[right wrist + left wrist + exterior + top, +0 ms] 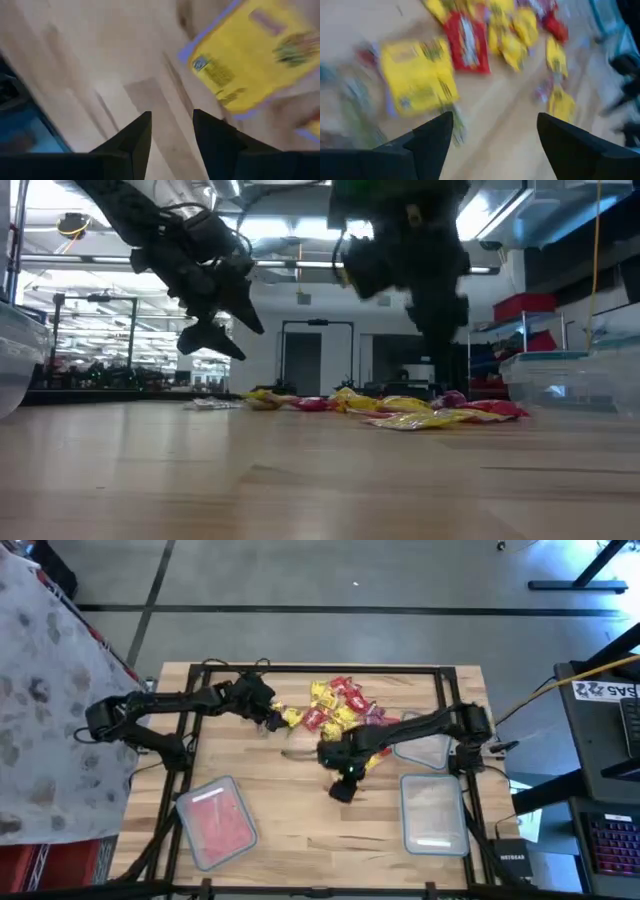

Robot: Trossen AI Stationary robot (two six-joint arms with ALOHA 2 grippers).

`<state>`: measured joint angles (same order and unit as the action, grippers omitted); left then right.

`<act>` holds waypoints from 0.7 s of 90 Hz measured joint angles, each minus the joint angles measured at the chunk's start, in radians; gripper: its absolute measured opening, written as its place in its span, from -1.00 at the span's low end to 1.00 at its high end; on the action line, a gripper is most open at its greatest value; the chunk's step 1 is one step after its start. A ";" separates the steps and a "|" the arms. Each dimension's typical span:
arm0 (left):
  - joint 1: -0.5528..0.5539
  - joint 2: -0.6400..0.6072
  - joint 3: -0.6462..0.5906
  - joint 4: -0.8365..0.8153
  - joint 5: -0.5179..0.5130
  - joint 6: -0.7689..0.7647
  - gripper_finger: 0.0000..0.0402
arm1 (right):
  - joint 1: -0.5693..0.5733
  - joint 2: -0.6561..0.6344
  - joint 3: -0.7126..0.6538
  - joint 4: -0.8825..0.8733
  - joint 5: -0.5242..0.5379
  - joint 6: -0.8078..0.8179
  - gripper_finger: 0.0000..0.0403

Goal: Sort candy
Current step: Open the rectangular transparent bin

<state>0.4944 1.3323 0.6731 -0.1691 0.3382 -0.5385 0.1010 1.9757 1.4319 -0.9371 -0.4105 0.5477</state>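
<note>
The candy (335, 705) lies in a loose pile of yellow, red and purple wrapped pieces on the far middle of the wooden table, also seen in the low view (400, 408). My left gripper (268, 712) hovers open at the pile's left edge, above the table (212, 338). Its wrist view looks down on a large yellow piece (417, 75) and a red piece (467, 42). My right gripper (343, 788) hangs near the table's middle, on the near side of the pile, its fingers (172, 114) a small gap apart with nothing between them. A yellow piece (250, 55) lies beyond them.
A clear container (215, 822) with red pieces inside stands at the near left. An empty-looking clear container (433, 812) stands at the near right. Another (425, 748) lies partly under my right arm. Bare wood (300, 830) lies between the two near containers.
</note>
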 joint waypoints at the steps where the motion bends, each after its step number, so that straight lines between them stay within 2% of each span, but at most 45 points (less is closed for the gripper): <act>1: -0.005 0.000 0.000 -0.009 0.001 0.000 0.36 | 0.003 0.010 0.000 -0.001 0.002 -0.001 -0.34; 12: -0.074 0.000 0.000 -0.108 -0.001 0.023 0.37 | -0.002 0.109 -0.002 -0.004 0.016 -0.002 -0.34; 24: -0.166 0.000 0.000 -0.175 -0.045 0.041 0.37 | -0.077 0.155 0.011 -0.013 -0.037 -0.002 -0.34; 30: -0.207 0.000 0.000 -0.184 -0.072 0.039 0.37 | -0.129 0.159 0.011 -0.008 -0.051 -0.002 -0.34; 44: -0.285 0.000 0.000 -0.191 -0.141 -0.003 0.37 | -0.266 0.156 0.012 0.045 0.010 -0.001 -0.34; 63: -0.340 0.000 0.000 -0.192 -0.192 -0.053 0.37 | -0.390 0.152 0.011 0.127 0.035 0.043 -0.34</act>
<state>0.1543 1.3319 0.6731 -0.3611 0.1459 -0.5915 -0.2894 2.1273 1.4433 -0.8101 -0.3756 0.5903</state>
